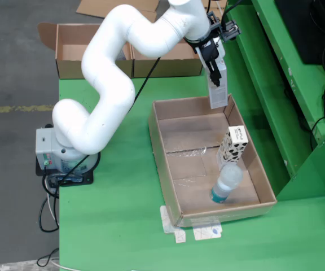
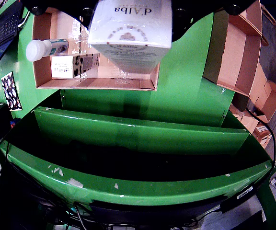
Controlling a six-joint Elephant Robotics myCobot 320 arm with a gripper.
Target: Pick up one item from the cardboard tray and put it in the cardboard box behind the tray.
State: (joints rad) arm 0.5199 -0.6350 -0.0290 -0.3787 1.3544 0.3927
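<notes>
I hold a carton up high.
My pincer (image 1: 214,63) is clamped on the white carton (image 1: 217,90), above the tray's (image 1: 165,148) far edge; a bottle (image 1: 225,183) and spotted box (image 1: 232,144) lie inside the tray.

Green table (image 1: 117,226) bearing cardboard tray (image 1: 168,169) and cardboard box (image 1: 72,69).

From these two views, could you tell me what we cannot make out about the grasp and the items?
- Gripper: in the overhead view its fingertips are too small to separate; in the wrist view the white d'Alba carton covers them and the top edge cuts them off.
- Cardboard box behind the tray: the arm hides part of its inside overhead.
- Bottle: label too small overhead, small and turned in the wrist view.
- Spotted box: print unreadable in both.
</notes>
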